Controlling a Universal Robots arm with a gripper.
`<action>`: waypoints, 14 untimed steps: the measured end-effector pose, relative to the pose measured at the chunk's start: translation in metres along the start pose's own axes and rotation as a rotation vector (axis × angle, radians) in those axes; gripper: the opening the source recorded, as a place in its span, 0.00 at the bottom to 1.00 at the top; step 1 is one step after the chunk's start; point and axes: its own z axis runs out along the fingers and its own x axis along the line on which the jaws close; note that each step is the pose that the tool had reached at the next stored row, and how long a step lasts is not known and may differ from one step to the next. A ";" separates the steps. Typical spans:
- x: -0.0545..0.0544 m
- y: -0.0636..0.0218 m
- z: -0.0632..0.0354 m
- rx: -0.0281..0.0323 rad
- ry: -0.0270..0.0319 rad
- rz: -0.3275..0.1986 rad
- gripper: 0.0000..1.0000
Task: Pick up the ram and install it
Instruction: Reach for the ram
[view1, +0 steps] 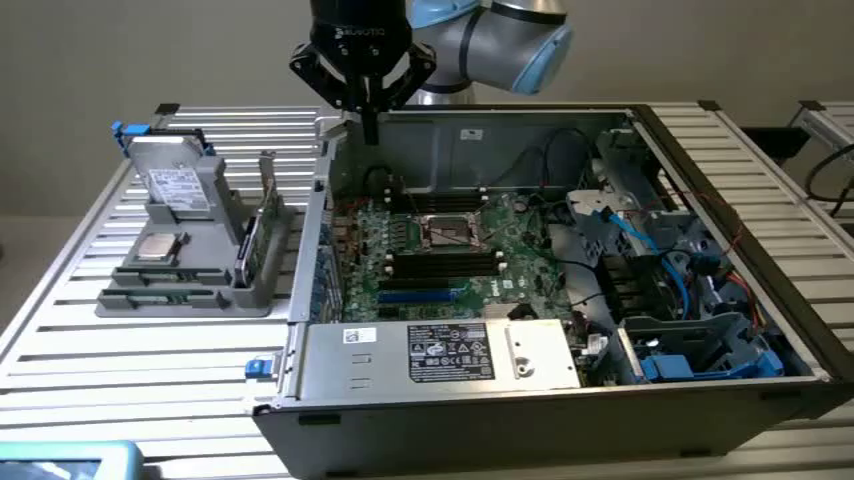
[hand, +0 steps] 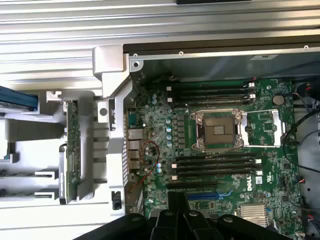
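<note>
The long, thin green ram (view1: 274, 228) stands on edge in a grey plastic holder (view1: 174, 290) on the slatted metal desk (view1: 80, 340), just beside the open black computer case (view1: 534, 420). The arm's black jaws are clenched, seemingly on nothing. They hang over the case's rear corner, apart from the ram.

Thin green ram (view1: 275, 238) standing on edge in the gray holder (view1: 134, 297).
</note>
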 end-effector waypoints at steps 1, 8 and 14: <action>0.000 0.0000 0.0000 0.0000 0.0000 0.000 0.11; 0.000 0.0000 0.0000 0.0000 0.0000 0.000 0.11; 0.002 -0.0002 0.0004 0.0001 0.0000 0.000 0.11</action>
